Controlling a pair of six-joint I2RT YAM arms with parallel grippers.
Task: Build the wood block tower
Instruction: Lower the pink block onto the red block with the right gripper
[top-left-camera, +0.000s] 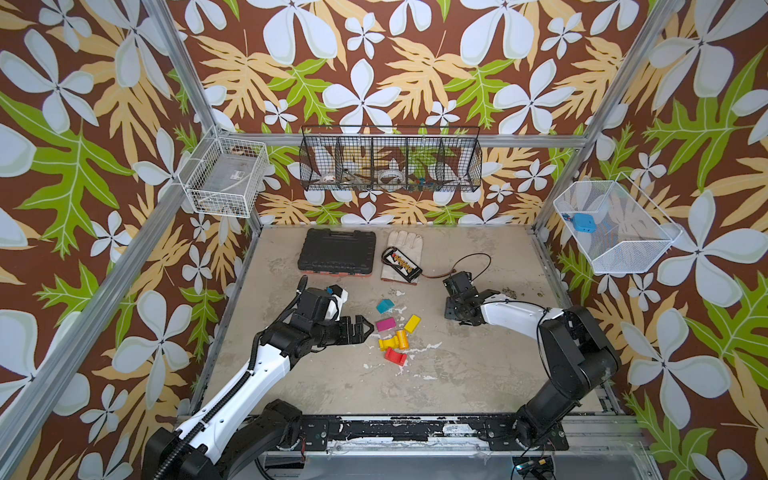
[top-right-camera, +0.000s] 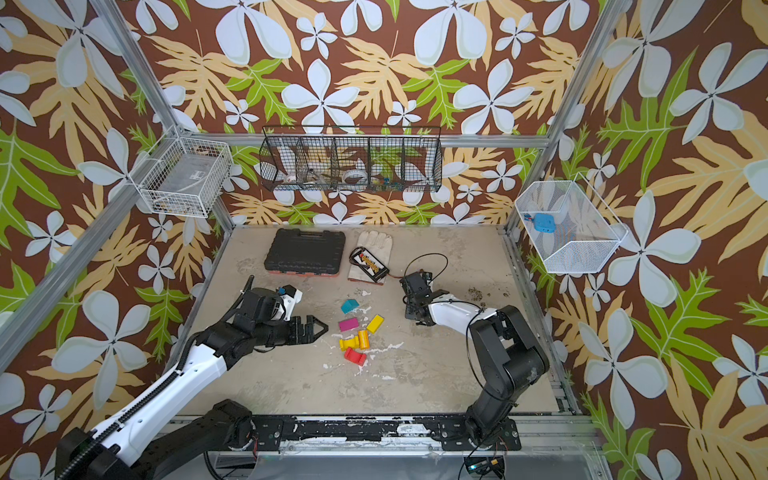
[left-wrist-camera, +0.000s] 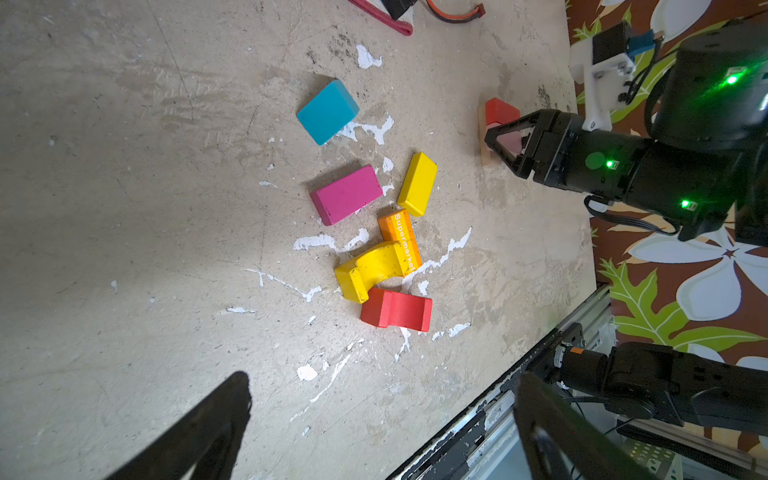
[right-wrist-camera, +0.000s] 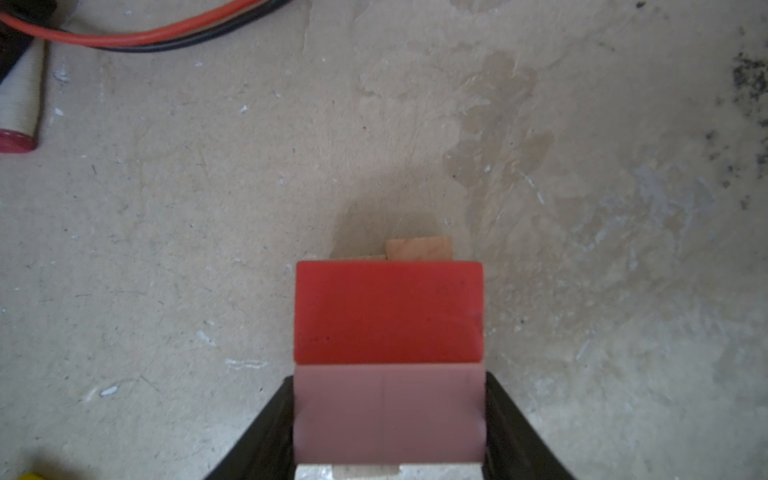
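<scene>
- Left wrist view shows six loose wood blocks (left-wrist-camera: 374, 232) lying on the table (left-wrist-camera: 124, 208): one teal block (left-wrist-camera: 328, 111), one magenta bar (left-wrist-camera: 347, 194), one yellow bar (left-wrist-camera: 417, 183), one orange cylinder (left-wrist-camera: 399, 232) printed "Supermarket", one yellow arch (left-wrist-camera: 372, 268) and one red arch (left-wrist-camera: 397, 309).
- The yellow arch touches both the orange cylinder and the red arch. The teal block lies apart from the rest.
- One tower (left-wrist-camera: 500, 120) stands well apart from that cluster, at the right hand (right-wrist-camera: 388, 376).
- The right wrist view shows one red block (right-wrist-camera: 388, 311) edge to edge with a pink layer (right-wrist-camera: 388, 415) that has a fine line down its middle. Tan wood (right-wrist-camera: 417, 248) shows past the red block.
- The right hand grasps the pink layer, one black finger flush against each side.
- The left hand (top-left-camera: 368, 327) is released, its two fingers spread wide. It hovers just beside the magenta bar and holds nothing.
- At the back of the table lie one black tool case (top-left-camera: 336, 251) and one glove (top-left-camera: 405, 241), with one battery pack (top-left-camera: 402, 266) on top of the glove.
- Three wire baskets hang on the walls: two white (top-left-camera: 224, 178) (top-left-camera: 615, 228) and one black (top-left-camera: 390, 160).
</scene>
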